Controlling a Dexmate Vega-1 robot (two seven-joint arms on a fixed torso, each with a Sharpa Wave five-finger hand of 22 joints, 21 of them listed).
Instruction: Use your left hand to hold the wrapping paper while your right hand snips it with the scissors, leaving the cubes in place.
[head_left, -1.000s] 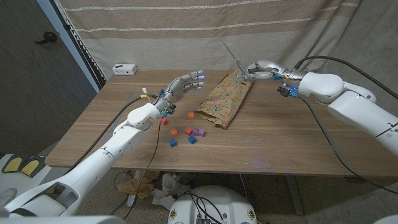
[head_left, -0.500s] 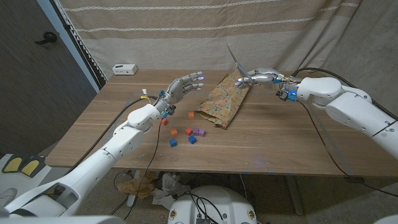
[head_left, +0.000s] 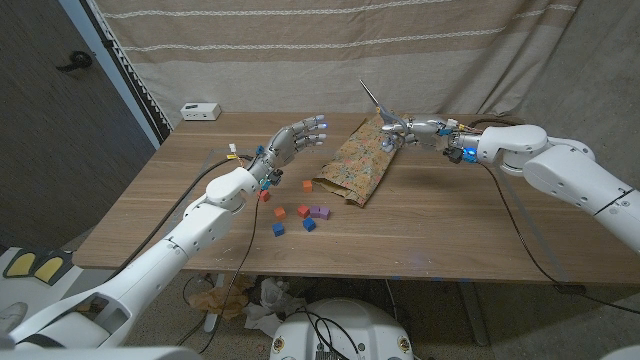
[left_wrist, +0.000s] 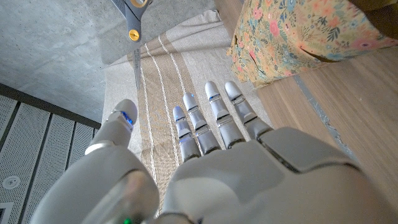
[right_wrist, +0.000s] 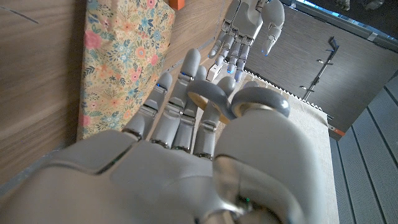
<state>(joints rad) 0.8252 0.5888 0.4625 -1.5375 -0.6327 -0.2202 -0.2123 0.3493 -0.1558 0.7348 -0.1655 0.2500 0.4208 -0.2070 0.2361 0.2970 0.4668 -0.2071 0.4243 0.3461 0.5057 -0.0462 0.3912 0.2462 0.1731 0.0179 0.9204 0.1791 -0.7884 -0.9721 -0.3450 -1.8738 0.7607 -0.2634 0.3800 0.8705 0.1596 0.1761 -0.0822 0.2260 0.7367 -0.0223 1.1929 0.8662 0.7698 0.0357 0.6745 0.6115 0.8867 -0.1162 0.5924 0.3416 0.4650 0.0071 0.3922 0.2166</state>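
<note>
Change: right hand (head_left: 425, 128) lowered and drawn toward the paper's far end over the last second; scissors' blades kept about the same steep tilt; left hand, paper and cubes unmoved.
Right hand: above the table's far side, just beside the paper's far right corner; grasping the scissors (head_left: 385, 110), fingers through the grey handles in the right wrist view (right_wrist: 214, 99).
Scissors: held off the table; long axis running from the hand up and away, tips pointing toward the curtain (head_left: 300, 40) and the robot's left; blades closed as far as can be told; pivot and blade also seen in the left wrist view (left_wrist: 132, 25).
Left hand: (head_left: 298, 138) raised above the table, left of the paper and apart from it; released, fingers spread, holding nothing (left_wrist: 249, 162).
Paper: (head_left: 362, 160) floral sheet lying flat mid-table; long axis running from the near left to the far right, far end toward the right hand.
Cubes: (head_left: 297, 212) orange, blue and purple, scattered on the wood near the paper's near end; none touching it, as far as visible.
Table: (head_left: 450, 230) wooden.
White box: (head_left: 200, 110) at the far left corner.
</note>
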